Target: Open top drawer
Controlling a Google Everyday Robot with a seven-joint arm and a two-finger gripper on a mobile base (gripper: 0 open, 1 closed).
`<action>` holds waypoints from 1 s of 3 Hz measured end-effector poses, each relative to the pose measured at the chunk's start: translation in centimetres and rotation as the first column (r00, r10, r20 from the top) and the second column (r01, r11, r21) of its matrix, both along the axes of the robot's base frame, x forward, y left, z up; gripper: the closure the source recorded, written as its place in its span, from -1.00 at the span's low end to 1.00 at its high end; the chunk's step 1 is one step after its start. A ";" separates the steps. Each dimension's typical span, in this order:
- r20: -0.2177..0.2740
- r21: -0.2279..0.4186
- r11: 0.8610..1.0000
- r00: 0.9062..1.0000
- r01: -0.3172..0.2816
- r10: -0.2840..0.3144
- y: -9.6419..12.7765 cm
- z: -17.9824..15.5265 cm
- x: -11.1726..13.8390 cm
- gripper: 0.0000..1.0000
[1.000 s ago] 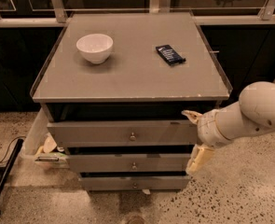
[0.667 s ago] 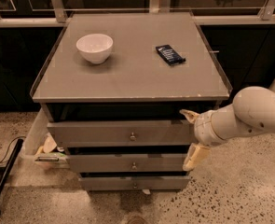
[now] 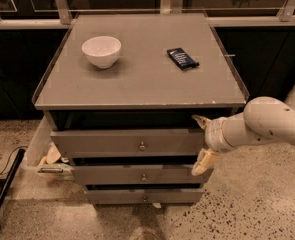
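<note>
Moved: gripper [image 3: 203,141] has edged left to the right end of the top drawer [image 3: 127,143].
Gripper: released, fingers [image 3: 202,120] spread above and below the drawer front, well off the knob [image 3: 142,146].
Drawer: just under the surface [image 3: 147,84], looks shut.
Risk: I judge a corner pull could slip or rack it sideways.

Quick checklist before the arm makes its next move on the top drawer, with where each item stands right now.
1. Gripper at the top drawer: ok, it sits at the front's right end.
2. Jaws open: ok, one above the front's edge, one below.
3. Jaws touching the front: cannot tell.
4. Gripper on the knob: not ok, the knob is well to its left.
5. Drawer pulled out: not ok, no interior shows.
6. Bowl back from the cabinet's front edge: ok.
</note>
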State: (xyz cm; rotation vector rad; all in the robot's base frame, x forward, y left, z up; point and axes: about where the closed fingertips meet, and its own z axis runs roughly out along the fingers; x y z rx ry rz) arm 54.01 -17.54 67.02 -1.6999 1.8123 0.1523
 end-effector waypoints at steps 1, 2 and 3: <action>-0.009 0.033 0.999 1.000 -0.009 0.009 0.6 -2.6 2.6 -1.00; -0.018 0.038 0.999 1.000 -0.016 0.016 0.9 -3.3 3.0 -1.00; -0.052 0.051 0.998 0.998 -0.025 0.027 1.0 -4.2 3.3 -1.00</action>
